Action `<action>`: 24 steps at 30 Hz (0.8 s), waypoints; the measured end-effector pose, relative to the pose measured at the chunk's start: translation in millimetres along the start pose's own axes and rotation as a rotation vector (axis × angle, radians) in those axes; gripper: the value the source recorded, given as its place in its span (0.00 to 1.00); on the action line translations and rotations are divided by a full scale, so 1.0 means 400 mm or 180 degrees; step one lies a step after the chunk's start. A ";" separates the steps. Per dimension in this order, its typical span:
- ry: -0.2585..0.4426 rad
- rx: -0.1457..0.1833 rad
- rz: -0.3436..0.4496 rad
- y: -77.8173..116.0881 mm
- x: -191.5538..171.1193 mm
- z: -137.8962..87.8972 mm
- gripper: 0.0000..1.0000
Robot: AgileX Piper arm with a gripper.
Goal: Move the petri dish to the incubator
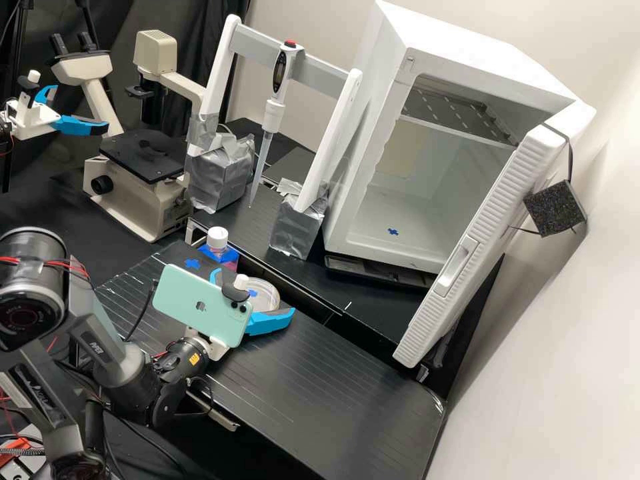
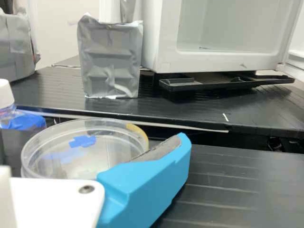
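In the high view my gripper (image 1: 253,293) is low over the front black bench, its blue fingers spread on either side of the clear round petri dish (image 1: 267,297). A teal phone on the wrist hides the dish's near left part. The wrist view has the dish (image 2: 110,151) resting on the bench with a blue mark in it, inside the gripper (image 2: 97,159); one finger lies against or just beside its rim, and the other is hidden. The white incubator (image 1: 363,200) stands open at the back right, a blue cross on its floor.
A capped bottle (image 1: 217,240) stands just behind the dish, left of it. Behind the raised bench edge are a taped stand block (image 1: 297,227) with a hanging pipette (image 1: 272,113) and a microscope (image 1: 133,187). The incubator door (image 1: 490,233) swings out rightward.
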 end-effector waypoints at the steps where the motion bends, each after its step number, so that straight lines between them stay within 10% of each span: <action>1: 0.0001 -0.0002 -0.0005 -0.001 0.001 0.000 1.00; 8: 0.0008 -0.0026 0.0003 -0.003 0.005 0.001 1.00; 9: 0.0008 -0.0027 0.0002 -0.003 0.005 0.001 0.00; 24: -0.0001 -0.0019 0.0037 -0.004 0.010 0.001 0.00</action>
